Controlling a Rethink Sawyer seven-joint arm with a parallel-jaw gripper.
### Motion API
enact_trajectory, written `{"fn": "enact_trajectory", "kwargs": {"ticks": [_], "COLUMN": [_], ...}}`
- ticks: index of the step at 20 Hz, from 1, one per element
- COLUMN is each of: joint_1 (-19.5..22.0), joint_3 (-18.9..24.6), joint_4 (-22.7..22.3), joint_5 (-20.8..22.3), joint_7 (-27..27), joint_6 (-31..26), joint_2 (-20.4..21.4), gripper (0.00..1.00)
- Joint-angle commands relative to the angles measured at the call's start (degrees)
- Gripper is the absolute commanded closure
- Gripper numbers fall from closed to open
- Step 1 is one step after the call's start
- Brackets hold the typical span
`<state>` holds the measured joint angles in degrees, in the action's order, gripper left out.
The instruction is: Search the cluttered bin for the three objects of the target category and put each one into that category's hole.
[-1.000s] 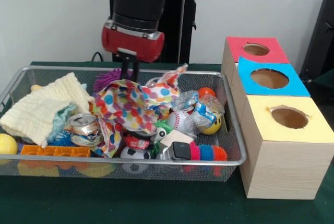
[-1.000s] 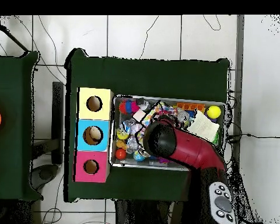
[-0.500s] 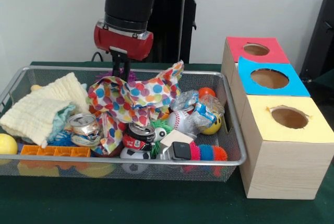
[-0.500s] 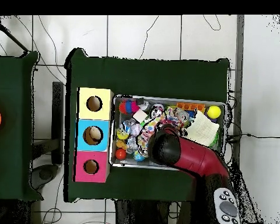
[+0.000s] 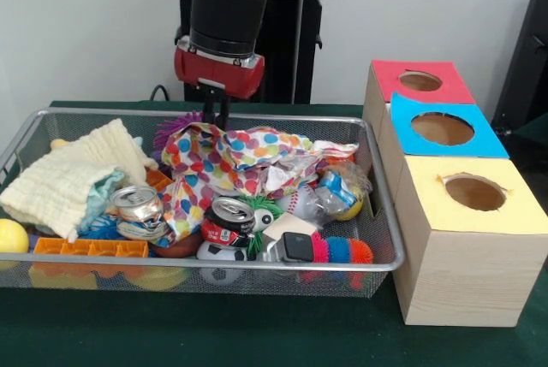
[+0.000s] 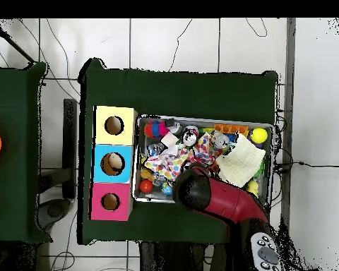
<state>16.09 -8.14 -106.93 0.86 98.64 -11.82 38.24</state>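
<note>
Wire bin (image 5: 377, 213) on green desk (image 5: 257, 333): packed with mixed clutter. Spotted cloth (image 5: 231, 162) draped over the middle. Dented can (image 5: 229, 217) near the front, second can (image 5: 137, 204) to its left in the front view. Pale yellow knit cloth (image 5: 68, 174) at one end; baseball (image 5: 295, 200), yellow ball (image 5: 10, 234), spiky caterpillar toy (image 5: 342, 250) among the rest.

Sorting box beside the bin: red hole (image 5: 419, 81), blue hole (image 5: 443, 128), yellow hole (image 5: 475, 192).

Gripper (image 5: 214, 113): at the bin's back edge, tips low at the spotted cloth's rear fold; whether the jaws are open or closed on the fabric cannot be told.

Target category: not evident; candidates likely lie partly under the cloth.

Handling note, as judgement: the step reads as clearing the cloth to search. Best to draw it aside over the knit cloth, low and slow, so it drags no cans or balls over the rim, then pick from what is uncovered
</note>
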Motion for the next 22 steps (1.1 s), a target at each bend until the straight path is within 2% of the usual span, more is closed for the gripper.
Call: {"fn": "enact_trajectory", "kwargs": {"ticks": [1, 6, 13, 14, 22], "joint_1": [1.6, 4.1, 3.3, 3.0, 2.4], "joint_3": [3.7, 5.3, 5.0, 4.8, 4.8], "joint_4": [-3.9, -2.8, -1.6, -1.2, -0.4], "joint_5": [2.9, 3.9, 5.5, 6.0, 6.9], "joint_7": [6.2, 3.7, 3.0, 3.1, 3.6], "joint_6": [1.7, 0.8, 0.4, -0.2, -1.1], "joint_2": [-2.1, -2.5, -2.6, -2.5, -2.3], "gripper": [1.0, 1.0, 1.0, 0.0, 0.0]}}
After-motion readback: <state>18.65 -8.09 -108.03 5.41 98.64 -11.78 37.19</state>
